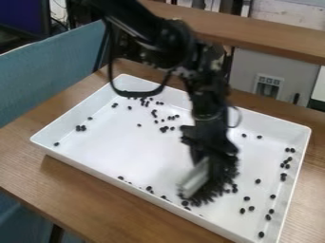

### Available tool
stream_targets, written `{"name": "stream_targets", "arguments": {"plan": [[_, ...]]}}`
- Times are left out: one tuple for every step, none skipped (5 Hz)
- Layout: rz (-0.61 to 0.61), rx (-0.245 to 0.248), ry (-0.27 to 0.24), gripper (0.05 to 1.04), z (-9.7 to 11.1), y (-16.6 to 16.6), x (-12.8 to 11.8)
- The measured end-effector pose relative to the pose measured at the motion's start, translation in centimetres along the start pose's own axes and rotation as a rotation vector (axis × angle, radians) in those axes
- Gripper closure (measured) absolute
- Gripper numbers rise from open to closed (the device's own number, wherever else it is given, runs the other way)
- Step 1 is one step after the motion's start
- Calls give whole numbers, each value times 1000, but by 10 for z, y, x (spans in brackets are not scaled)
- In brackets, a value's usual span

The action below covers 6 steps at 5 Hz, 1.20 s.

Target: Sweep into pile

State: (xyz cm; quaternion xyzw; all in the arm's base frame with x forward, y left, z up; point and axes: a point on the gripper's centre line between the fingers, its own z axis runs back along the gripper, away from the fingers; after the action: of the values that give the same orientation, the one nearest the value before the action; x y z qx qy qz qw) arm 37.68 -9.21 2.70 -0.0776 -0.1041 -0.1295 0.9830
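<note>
Tray (89, 166): white and shallow, set slantwise on the brown bench (82, 206); bench top is left showing around its far and left sides.
Dense cluster (213, 192): black pieces, gathered inside the tray towards the near wall, right of its middle.
Loose pieces: scattered along the far wall, near the left corner, along the near wall and down the right side.
Open room: a broad stretch of tray floor is left between the left-hand pieces and the gripper (211, 159).
Gripper: hung low over the cluster, within the tray's walls; whether it is open or closed cannot be told through the blur.
Pale block (194, 180): tilted, seen just below the gripper, beside the cluster.
</note>
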Motion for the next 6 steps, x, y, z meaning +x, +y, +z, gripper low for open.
{"name": "stream_targets", "arguments": {"plan": [[21,-9,-24,697,10,-7,16],[64,63,-15,696,23,9,23],[143,164,14,697,43,56,24],[299,252,16,697,53,107,12],[402,278,35,697,52,154,5],[446,269,53,697,46,207,-1]]}}
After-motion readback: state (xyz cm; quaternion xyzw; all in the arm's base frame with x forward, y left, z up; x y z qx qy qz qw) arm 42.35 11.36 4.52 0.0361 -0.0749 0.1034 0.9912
